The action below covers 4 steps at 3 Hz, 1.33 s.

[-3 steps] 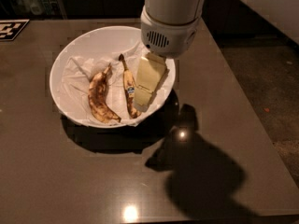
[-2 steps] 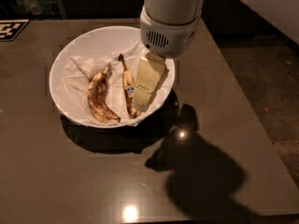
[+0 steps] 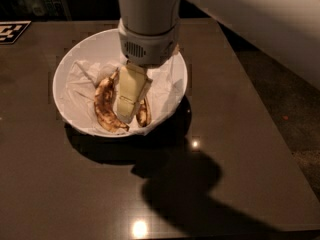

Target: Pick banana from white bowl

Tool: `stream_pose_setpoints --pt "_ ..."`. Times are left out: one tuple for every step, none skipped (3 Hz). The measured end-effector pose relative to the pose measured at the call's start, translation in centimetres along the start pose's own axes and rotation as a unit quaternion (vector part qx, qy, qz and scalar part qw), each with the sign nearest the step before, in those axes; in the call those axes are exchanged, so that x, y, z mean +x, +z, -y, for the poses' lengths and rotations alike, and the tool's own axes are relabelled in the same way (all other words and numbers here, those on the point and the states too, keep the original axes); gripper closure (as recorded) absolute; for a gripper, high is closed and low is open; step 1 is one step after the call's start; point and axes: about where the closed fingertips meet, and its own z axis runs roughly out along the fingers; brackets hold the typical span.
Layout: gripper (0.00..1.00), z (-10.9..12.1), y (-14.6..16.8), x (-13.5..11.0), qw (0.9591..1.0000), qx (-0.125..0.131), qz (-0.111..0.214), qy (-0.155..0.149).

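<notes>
Gripper (image 3: 128,104), cream-coloured, reaches down from the arm into the white bowl (image 3: 172,59), which sits on a dark surface (image 3: 240,134). It lies over the banana (image 3: 144,113), whose lower end shows just to its right. Whether it has hold of the fruit cannot be told. A browner banana (image 3: 106,106) lies just beside it on crumpled paper (image 3: 80,81). Closing might catch that neighbour or the paper, or the soft fruit could slip.

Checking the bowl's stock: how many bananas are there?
2, both in the white bowl: the blotched banana left of the gripper, the second banana at its right, mostly hidden beneath it.
</notes>
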Motion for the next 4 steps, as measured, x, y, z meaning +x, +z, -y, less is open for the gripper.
stream_pose_setpoints --pt "0.0 -0.9 0.7 -1.7 0.9998 0.005 -0.015 -0.015" --pt "0.0 -1.6 1.3 -3.1 0.9994 0.007 -0.022 -0.027" --pt "0.0 -1.8 1.6 -3.7 0.9992 0.008 -0.024 -0.031" --pt "0.1 -1.6 2.2 -4.4 0.9992 -0.019 -0.009 -0.035"
